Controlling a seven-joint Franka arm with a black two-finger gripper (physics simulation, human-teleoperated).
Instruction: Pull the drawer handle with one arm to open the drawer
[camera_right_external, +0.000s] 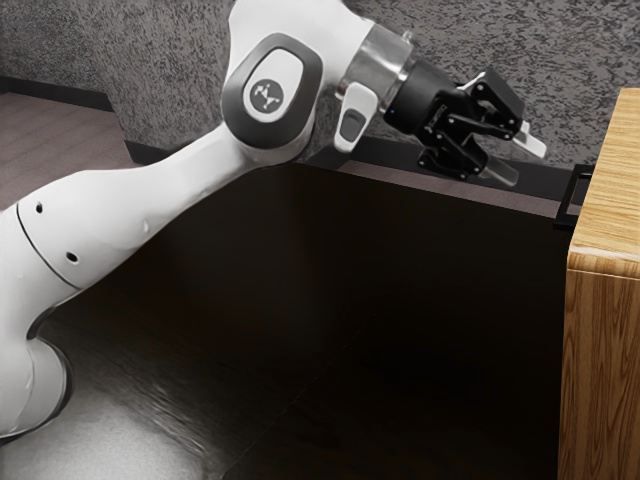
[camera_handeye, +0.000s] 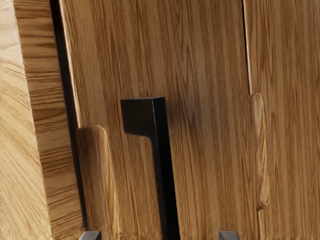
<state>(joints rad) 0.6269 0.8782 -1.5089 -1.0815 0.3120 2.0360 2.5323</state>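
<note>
My black two-finger claw (camera_right_external: 520, 160) hangs above the dark glossy tabletop (camera_right_external: 350, 350), jaws spread wide, nothing held, pointed at the light oak-grain wooden cabinet (camera_right_external: 605, 300) on the exterior view's right. Target is the slim black bar-shaped drawer handle (camera_right_external: 577, 196), sticking out from the cabinet's face, near the claw but apart from it, no contact. Wrist view: same handle (camera_handeye: 159, 165) standing off the wood-grain drawer front (camera_handeye: 200, 100), lined up roughly midway between my two grey fingertips (camera_handeye: 90, 235). Drawer looks shut, front flush as far as I can tell. Handling guess: handle is rigid, thin and smooth, probably slick, so the pads may slide. The drawer itself likely carries some weight and drags on its runners. Best hold: mid-span of the bar, one finger either side, seated deep so the pull hooks behind it rather than relying on friction.
</note>
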